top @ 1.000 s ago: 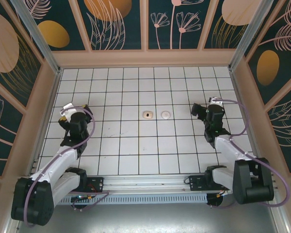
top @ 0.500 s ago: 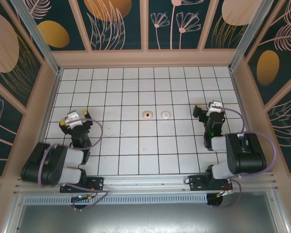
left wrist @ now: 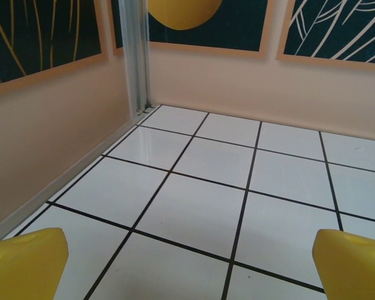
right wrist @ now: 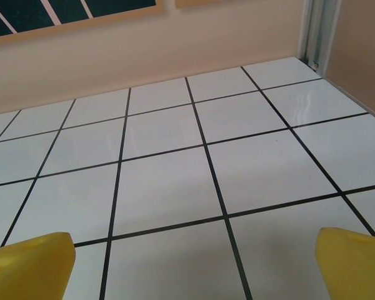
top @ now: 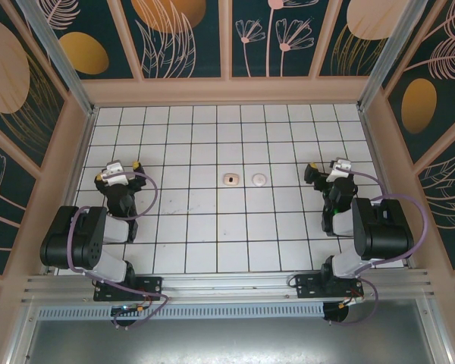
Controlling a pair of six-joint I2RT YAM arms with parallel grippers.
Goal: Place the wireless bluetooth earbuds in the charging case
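Tabletop [top: 182, 227]: white square tiles, dark grout lines, glossy. Two small whitish pieces lie on it near the centre, side by side on adjoining tiles of one row, not touching. Left piece [top: 230, 179] shows a dark mark in its middle; right piece [top: 258, 179] round, plain.

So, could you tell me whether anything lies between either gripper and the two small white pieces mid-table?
Nothing visible does. Only bare tiles lie between the open left gripper and the nearer white piece, and between the open right gripper and the other white piece.
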